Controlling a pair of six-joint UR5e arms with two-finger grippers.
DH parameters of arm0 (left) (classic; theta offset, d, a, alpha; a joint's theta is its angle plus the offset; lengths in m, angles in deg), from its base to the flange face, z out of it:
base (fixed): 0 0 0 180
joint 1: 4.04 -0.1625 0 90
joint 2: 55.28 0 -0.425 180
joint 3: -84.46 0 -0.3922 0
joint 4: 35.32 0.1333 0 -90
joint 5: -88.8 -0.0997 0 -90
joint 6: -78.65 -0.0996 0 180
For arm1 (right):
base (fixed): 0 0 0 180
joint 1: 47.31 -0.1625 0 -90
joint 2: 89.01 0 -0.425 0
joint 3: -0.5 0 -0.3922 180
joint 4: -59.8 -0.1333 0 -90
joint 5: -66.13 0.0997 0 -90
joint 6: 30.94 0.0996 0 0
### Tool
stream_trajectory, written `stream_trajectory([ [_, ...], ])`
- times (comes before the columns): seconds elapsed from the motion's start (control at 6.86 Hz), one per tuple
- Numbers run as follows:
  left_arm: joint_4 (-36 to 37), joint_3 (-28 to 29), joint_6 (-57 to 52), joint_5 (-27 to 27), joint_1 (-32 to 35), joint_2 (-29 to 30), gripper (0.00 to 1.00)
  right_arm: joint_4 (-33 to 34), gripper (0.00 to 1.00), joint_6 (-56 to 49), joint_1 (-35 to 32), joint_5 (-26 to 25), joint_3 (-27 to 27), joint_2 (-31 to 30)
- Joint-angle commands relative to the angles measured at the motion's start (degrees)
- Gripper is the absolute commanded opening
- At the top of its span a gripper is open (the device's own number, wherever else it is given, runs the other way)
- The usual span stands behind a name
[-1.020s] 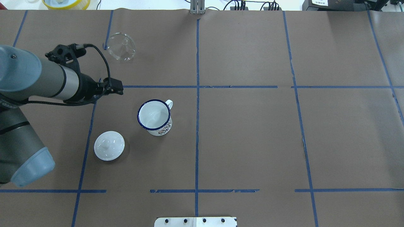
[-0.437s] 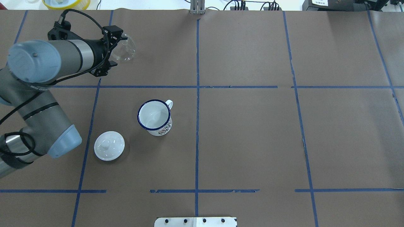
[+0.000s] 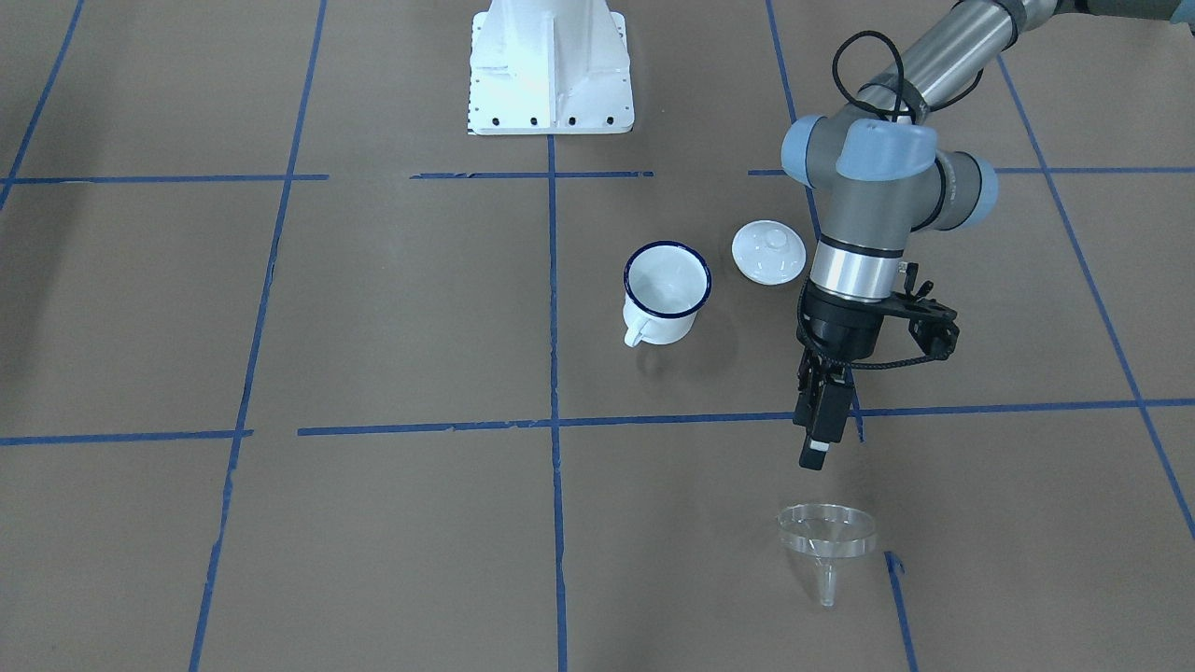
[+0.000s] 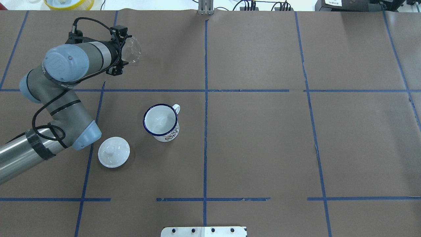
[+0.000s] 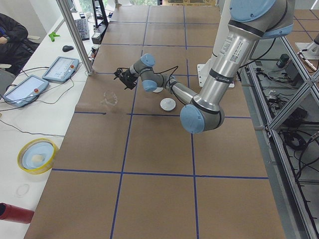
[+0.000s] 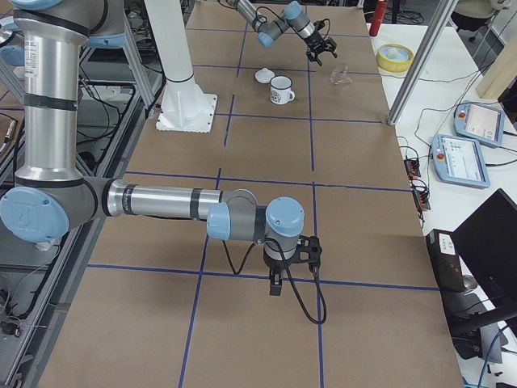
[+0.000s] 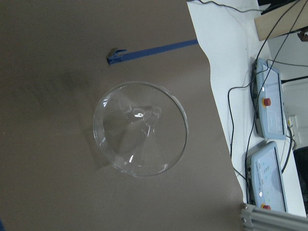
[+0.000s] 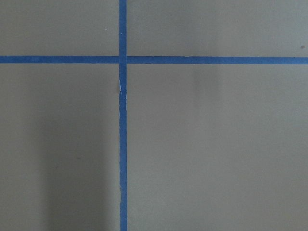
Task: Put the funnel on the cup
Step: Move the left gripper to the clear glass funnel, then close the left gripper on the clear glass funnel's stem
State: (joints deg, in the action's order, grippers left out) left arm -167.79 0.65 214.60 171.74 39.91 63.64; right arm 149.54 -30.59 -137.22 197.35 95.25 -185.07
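Layout of the desk point(image 4: 263, 148), with left and right as the robot's own:

1. The funnel point(image 3: 827, 537) lies close to the far edge, towards the far left corner, with its spout towards that edge.
2. The cup point(image 4: 161, 121) stands upright, left of the desk's centre line and about midway between the robot's edge and the far edge. Its handle faces far and right.
3. The lid point(image 4: 113, 152) lies near the cup, to its left and closer to the robot's edge. The two are apart.
4. The left pincer point(image 3: 817, 420) hangs over the funnel, clear of it.
5. The right pincer point(image 6: 275, 287) hangs towards the desk's right end, over a tape crossing point(image 8: 122, 59).
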Motion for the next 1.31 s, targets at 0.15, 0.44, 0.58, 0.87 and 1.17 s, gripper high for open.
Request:
stream_trajectory([
  [0.15,-7.0,13.4,4.9,-2.9,3.1,5.3,0.98,0.0,1.00,0.0,0.0,0.0,0.0,0.0],
  [0.44,-10.3,17.5,4.3,-2.8,3.2,6.5,0.98,0.0,1.00,0.0,0.0,0.0,0.0,0.0],
  [0.58,-10.3,17.6,4.1,-2.4,3.2,6.7,0.98,0.0,1.00,0.0,0.0,0.0,0.0,0.0],
  [0.87,-10.4,18.1,4.1,-2.5,3.2,6.8,0.71,0.0,1.00,0.0,0.0,0.0,0.0,0.0],
  [1.17,-11.1,18.2,4.1,-2.5,3.2,6.8,0.54,0.0,1.00,0.0,0.0,0.0,0.0,0.0],
])
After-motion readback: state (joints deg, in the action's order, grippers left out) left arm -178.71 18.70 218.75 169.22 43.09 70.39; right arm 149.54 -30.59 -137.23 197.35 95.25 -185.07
